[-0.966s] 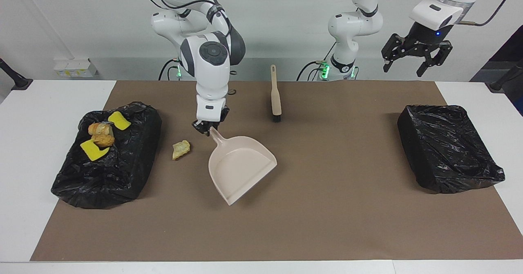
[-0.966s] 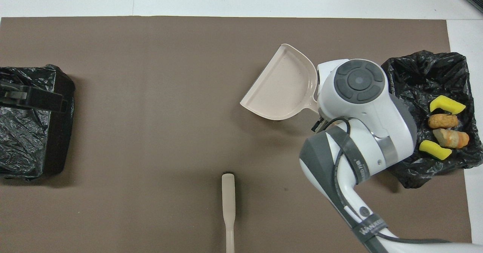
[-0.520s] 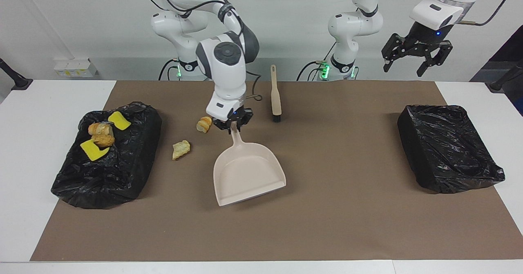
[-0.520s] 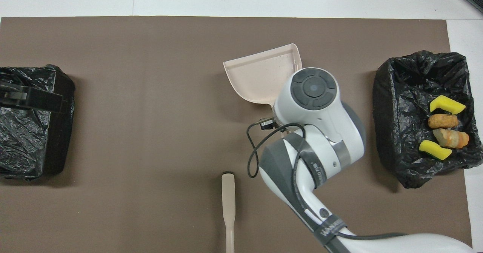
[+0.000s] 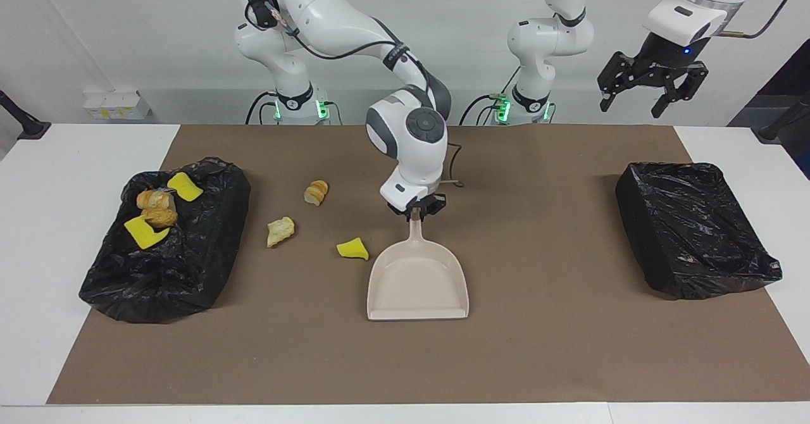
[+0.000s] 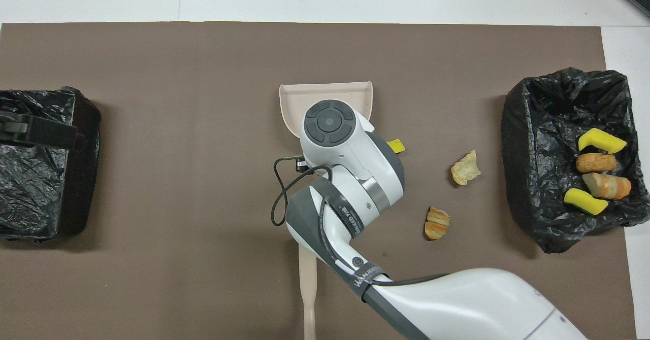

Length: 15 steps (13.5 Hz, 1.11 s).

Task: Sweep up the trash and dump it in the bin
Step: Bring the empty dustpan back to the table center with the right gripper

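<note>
right fingers (image 5: pixel 416 212) still clamp dustpan (image 5: pixel 417 283) handle; pan swung toward mid-table | left fingers (image 5: pixel 652 97) released, waiting

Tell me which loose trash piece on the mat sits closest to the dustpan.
The yellow sponge chunk, right beside the dustpan. The two tan bread bits lie nearer the filled bin.
</note>
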Tool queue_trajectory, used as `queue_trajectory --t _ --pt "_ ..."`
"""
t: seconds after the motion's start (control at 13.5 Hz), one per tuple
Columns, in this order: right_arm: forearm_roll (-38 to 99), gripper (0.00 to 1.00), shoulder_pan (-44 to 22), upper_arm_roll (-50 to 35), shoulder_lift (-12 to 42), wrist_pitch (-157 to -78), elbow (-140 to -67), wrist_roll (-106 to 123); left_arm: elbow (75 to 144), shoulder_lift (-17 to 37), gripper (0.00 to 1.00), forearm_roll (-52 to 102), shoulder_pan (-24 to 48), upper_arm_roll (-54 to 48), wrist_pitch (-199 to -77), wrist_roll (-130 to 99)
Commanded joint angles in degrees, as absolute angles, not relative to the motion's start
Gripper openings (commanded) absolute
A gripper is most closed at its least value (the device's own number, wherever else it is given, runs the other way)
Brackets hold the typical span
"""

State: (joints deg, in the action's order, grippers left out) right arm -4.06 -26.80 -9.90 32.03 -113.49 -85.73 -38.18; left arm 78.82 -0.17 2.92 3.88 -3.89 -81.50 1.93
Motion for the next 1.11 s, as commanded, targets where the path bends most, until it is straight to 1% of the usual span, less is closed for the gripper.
queue_trajectory --t 0.0,0.07,0.15,0.3,0.37,0.52,0.67,0.82,1.04 --pt "-3.78 0.99 -26.2 -9.76 33.57 -115.39 -83.49 -38.5 79.89 -1.32 1.0 2.02 9.04 0.42 -81.3 1.84" --pt "-2.91 1.0 -25.76 -9.76 33.57 -118.27 -83.76 -37.89 79.89 -1.32 1.0 2.02 9.05 0.53 -81.12 1.76" --pt "-2.99 1.0 -25.23 -9.84 33.05 -118.65 -84.63 -37.36 79.89 -1.32 1.0 2.11 8.44 0.27 -81.3 1.58" --pt "-2.9 1.0 -25.75 -9.93 31.65 -116.73 -85.69 -37.26 80.07 -1.41 1.0 2.11 8.35 0.26 -81.3 1.5" --pt "-2.9 1.0 -26.27 -10.11 29.99 -115.59 -86.82 -37.96 79.98 -1.32 1.0 2.02 8.26 0.26 -81.82 1.41" --pt "-2.81 1.0 -27.42 -10.9 25.16 -115.49 -92.17 -38.41 80.24 -1.06 1.0 2.02 8.35 0.26 -84.28 0.79" --pt "1.38 1.0 -27.51 -12.82 19.89 -115.66 -97.88 -40.68 80.24 0.08 1.0 1.93 8.88 0.18 -87.08 0.7" --pt "2.89 1.0 -30.31 -12.92 14.0 -116.54 -104.99 -42.27 80.33 1.57 1.0 1.93 9.14 0.09 -89.55 0.27" --pt "6.14 1.0 -34.7 -12.92 5.83 -120.13 -115.89 -43.85 80.33 6.66 1.0 0.1 14.04 0.09 -94.64 -2.53"
